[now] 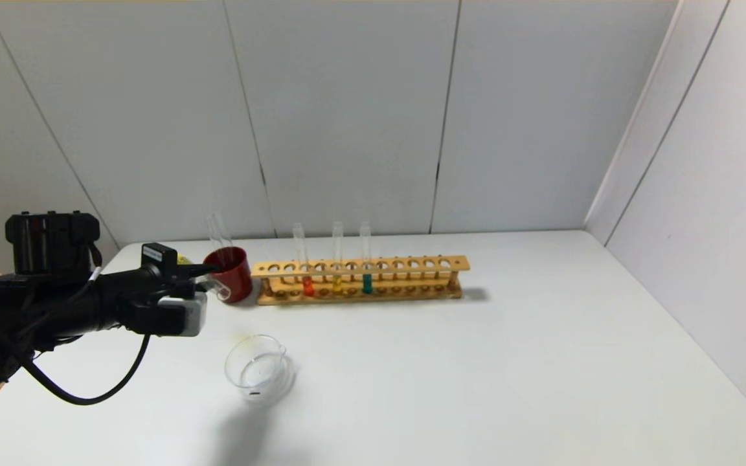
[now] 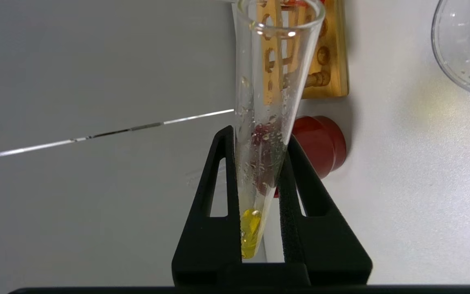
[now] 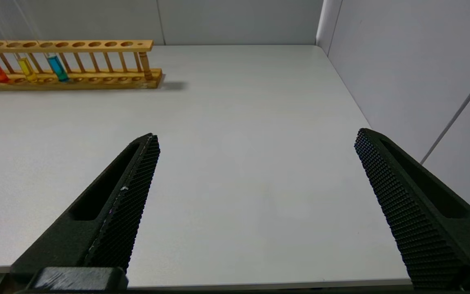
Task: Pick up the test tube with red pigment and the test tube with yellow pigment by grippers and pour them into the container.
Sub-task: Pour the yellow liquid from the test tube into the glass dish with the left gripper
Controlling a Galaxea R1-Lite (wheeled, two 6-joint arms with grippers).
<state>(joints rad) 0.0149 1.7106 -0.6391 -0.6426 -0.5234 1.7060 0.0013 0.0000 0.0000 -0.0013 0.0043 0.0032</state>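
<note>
Head view: high, facing forward and down across the white table (image 1: 476, 362). Left wrist view: close, rolled sideways, looking along its fingers. Right wrist view: low above the table. Shared by all: the wooden tube rack (image 1: 360, 279) (image 2: 324, 53) (image 3: 72, 65).

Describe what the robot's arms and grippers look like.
The left gripper ends a black arm with a white-grey box module, a small black block bearing a white label, and looping black cables. The right gripper shows two pointed black fingers with cross-hatched pads and hollow slots.

Wooden rack (image 1: 360, 279) holding teal-liquid tube (image 1: 366, 259), dark red cup (image 1: 231, 272) beside its end, white table (image 1: 509, 362)
</note>
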